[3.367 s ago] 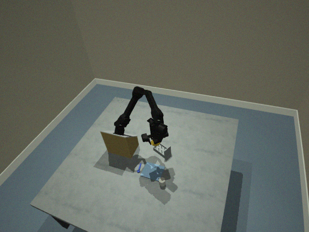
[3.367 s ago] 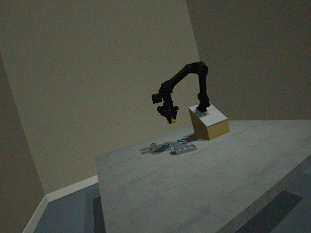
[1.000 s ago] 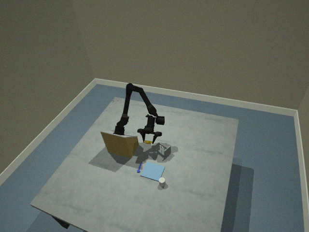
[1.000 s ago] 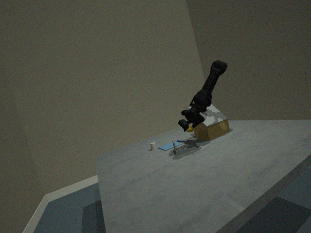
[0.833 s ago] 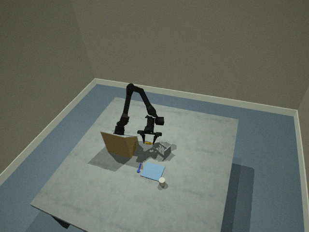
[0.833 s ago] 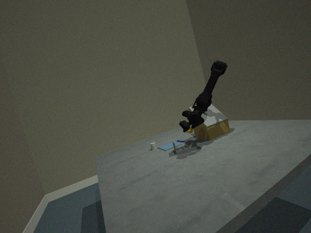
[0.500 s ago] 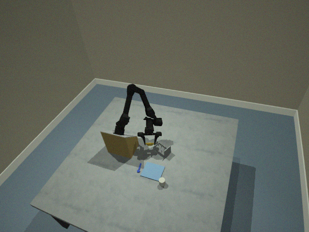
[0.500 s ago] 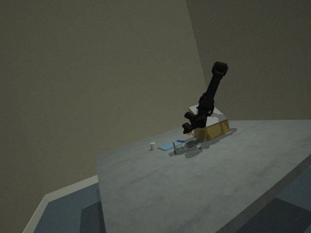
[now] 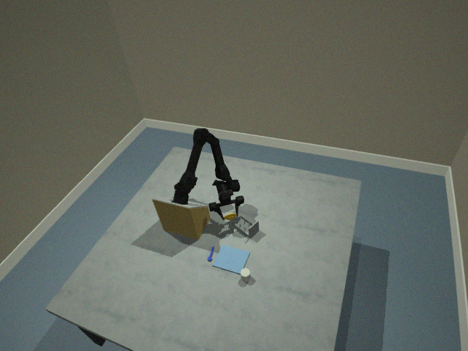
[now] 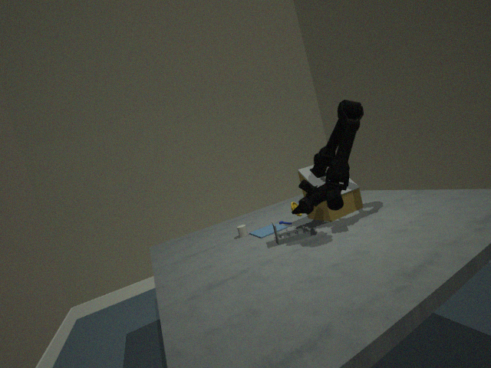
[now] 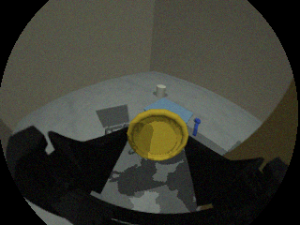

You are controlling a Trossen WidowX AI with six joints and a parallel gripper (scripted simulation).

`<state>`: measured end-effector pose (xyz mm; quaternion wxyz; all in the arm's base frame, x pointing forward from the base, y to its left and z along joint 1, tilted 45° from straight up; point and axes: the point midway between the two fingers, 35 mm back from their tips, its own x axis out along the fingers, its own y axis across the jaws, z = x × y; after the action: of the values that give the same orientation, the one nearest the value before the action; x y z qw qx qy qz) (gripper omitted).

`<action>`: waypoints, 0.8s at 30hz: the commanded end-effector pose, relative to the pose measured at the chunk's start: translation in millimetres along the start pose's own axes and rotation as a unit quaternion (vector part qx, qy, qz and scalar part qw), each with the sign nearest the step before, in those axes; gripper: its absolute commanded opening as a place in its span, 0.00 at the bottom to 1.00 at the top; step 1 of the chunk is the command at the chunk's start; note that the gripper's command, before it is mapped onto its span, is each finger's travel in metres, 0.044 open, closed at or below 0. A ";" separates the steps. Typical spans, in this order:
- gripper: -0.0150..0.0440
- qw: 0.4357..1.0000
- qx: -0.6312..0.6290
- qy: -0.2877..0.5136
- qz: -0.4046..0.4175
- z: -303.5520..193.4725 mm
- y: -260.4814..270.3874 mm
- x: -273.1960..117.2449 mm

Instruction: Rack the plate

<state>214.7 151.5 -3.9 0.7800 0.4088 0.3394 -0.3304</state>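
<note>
The small round yellow plate [image 9: 229, 216] [image 10: 294, 206] [image 11: 157, 135] is held in the air, tilted, with its face towards the wrist camera. My gripper [image 9: 229, 217] [image 10: 295, 210] [image 11: 157, 134] is shut on the plate, one finger at each side of its rim. The grey dish rack [image 9: 253, 229] [image 10: 275, 233] [image 11: 112, 115] stands on the table, with an upright end panel and low rails. In the top view the plate shows just left of the rack and above table height. In the wrist view the plate and left finger hide part of the rack.
A large orange-brown block [image 9: 177, 221] [image 10: 344, 208] [image 11: 277, 136] with a pale top stands by the arm's base. A blue square mat [image 9: 231, 259] [image 10: 266, 231], a dark blue spoon-like object [image 9: 210, 254] [image 11: 196, 127] and a cream cup [image 9: 245, 274] [image 10: 242, 231] [image 11: 160, 90] lie beyond the rack.
</note>
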 end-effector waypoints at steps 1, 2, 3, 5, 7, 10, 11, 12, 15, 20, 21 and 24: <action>0.25 0.999 -0.013 -0.025 0.035 -2.4 2.3 -3.7; 0.25 0.998 -0.016 -0.031 0.045 -3.5 3.2 -5.0; 0.25 0.998 -0.020 -0.037 0.055 -4.6 4.2 -6.5; 0.25 0.996 -0.027 -0.047 0.075 -7.0 5.9 -9.6; 0.25 0.993 -0.033 -0.058 0.096 -9.3 7.7 -13.1; 0.25 0.988 -0.041 -0.073 0.127 -12.9 10.0 -18.9; 0.25 0.986 -0.044 -0.078 0.138 -14.2 10.7 -21.1; 0.25 0.984 -0.046 -0.083 0.148 -15.4 11.4 -23.3; 0.25 0.978 -0.053 -0.096 0.180 -19.1 13.2 -30.3; 0.25 0.963 -0.060 -0.116 0.234 -25.2 15.2 -43.6; 0.25 0.961 -0.061 -0.119 0.243 -26.3 15.4 -46.0; 0.25 0.958 -0.062 -0.122 0.250 -27.0 15.5 -47.9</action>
<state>195.1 193.5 26.4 0.8937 0.3870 0.1627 -0.1586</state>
